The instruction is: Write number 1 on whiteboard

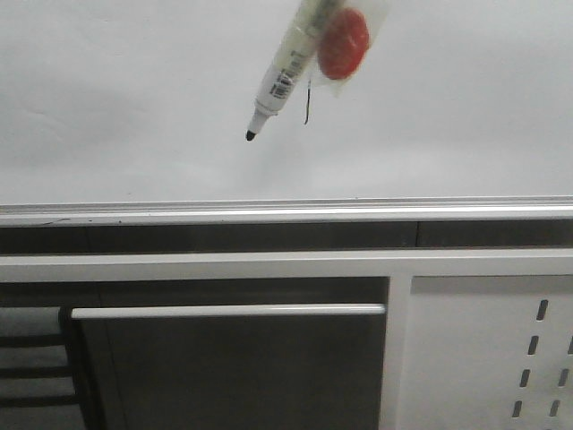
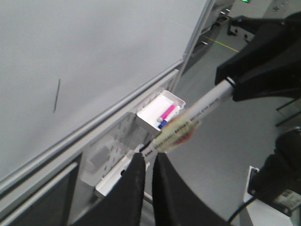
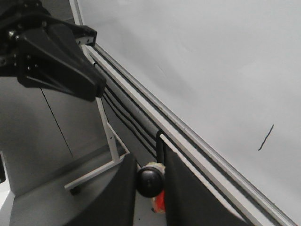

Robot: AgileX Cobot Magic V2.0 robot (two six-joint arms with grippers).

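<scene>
front view: right jaws pinching marker pen (image 1: pixel 288 67), tip beside number 1 (image 1: pixel 307 100).

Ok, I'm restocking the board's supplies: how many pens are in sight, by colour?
white marker pen: 1
pink pen, in the white tray: 1
blue pen, same tray, mostly hidden: 1
Total: 3

The whiteboard (image 1: pixel 116 98) is a large, pale grey-white glossy board standing upright, with a silver metal rail along its lower edge. The number 1 (image 1: pixel 307 103) is a short, thin black near-vertical stroke, well above the rail.
</scene>
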